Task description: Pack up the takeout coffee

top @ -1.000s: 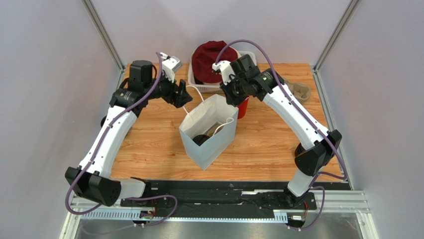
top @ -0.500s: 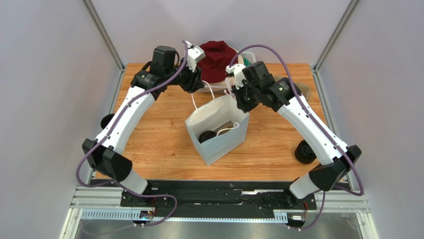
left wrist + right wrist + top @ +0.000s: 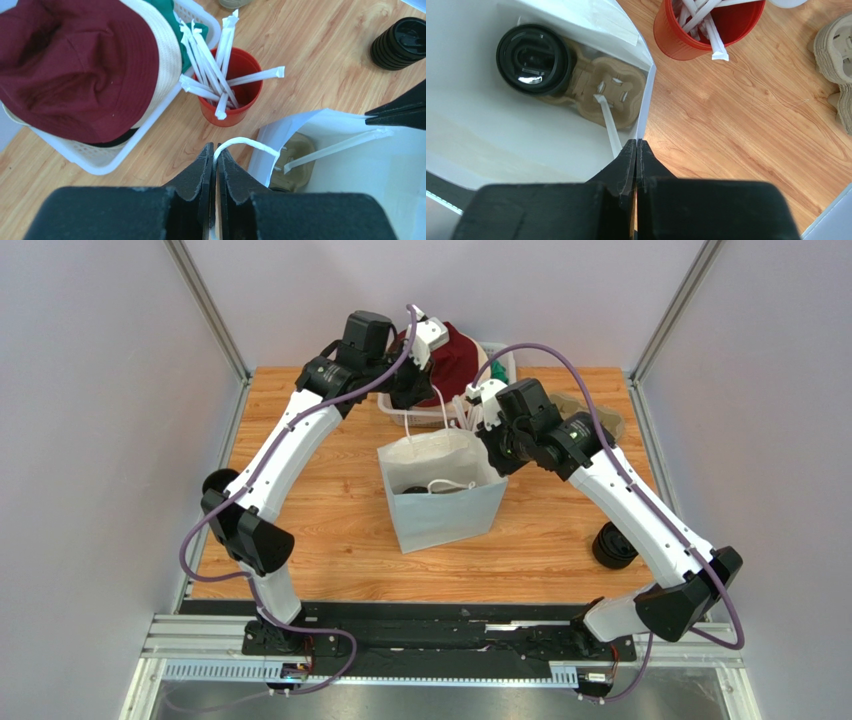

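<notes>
The takeout coffee (image 3: pixel 533 59), a cup with a black round lid, sits in a brown cardboard carrier (image 3: pixel 601 82) at the bottom of the white paper bag (image 3: pixel 445 510). A wrapped straw (image 3: pixel 608 122) lies on the carrier. My left gripper (image 3: pixel 216 147) is shut on the bag's white string handle (image 3: pixel 245 142), above the middle of the bag's far rim. My right gripper (image 3: pixel 637 142) is shut on the bag's thin right rim (image 3: pixel 645 100), and in the top view it is at the bag's far right corner (image 3: pixel 497 445). The bag stands open between the two arms.
A red cup (image 3: pixel 235 95) of wrapped straws stands just behind the bag. A white basket (image 3: pixel 100 160) holding a maroon hat (image 3: pixel 75 65) is at the back. A ribbed black cup (image 3: pixel 612 545) stands on the right, a black item (image 3: pixel 218 483) on the left edge, stacked carriers (image 3: pixel 838 50) at the back right.
My left gripper swung right toward the bag's back rim and closed on the string handle. The right arm shifted right, and the bag turned squarer with its mouth up.
</notes>
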`<state>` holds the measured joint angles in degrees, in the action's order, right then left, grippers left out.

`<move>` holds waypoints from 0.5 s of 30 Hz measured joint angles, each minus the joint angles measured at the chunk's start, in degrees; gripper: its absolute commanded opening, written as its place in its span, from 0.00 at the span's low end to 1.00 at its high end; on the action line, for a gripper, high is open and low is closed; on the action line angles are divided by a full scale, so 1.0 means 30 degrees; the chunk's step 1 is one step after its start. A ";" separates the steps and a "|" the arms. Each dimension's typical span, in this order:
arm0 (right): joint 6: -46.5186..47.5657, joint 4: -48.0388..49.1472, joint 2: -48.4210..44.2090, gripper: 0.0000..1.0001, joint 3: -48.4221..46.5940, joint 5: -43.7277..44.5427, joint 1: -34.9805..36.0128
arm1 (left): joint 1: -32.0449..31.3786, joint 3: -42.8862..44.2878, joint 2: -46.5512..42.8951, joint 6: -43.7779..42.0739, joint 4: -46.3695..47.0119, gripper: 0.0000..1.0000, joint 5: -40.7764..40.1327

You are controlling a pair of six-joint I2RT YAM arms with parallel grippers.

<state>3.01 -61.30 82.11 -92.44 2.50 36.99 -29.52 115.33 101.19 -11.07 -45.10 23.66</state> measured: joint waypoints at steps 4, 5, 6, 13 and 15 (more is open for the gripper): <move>-0.0007 0.0095 -0.0656 0.00 0.0488 0.0036 -0.0015 | -0.0444 0.1472 0.0933 -0.0073 -0.0182 0.13 -0.0102; -0.0007 0.0102 -0.0772 0.00 0.0561 0.0066 -0.0015 | -0.0546 0.1749 0.1122 -0.0073 -0.0189 0.14 -0.0138; -0.0007 0.0095 -0.0838 0.00 0.0597 0.0109 -0.0022 | -0.0634 0.1974 0.1319 -0.0073 -0.0175 0.14 -0.0160; -0.0007 0.0102 -0.1129 0.08 0.0969 0.0197 -0.0044 | -0.1115 0.2404 0.2142 -0.0138 -0.0182 0.40 -0.0459; 0.0000 0.0095 -0.1195 0.29 0.0969 0.0233 -0.0058 | -0.1202 0.2565 0.2310 -0.0248 -0.0197 0.48 -0.0525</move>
<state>3.01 -61.01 78.52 -89.54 3.20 36.82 -33.12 123.02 108.12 -11.81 -45.69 22.09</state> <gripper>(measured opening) 0.071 0.355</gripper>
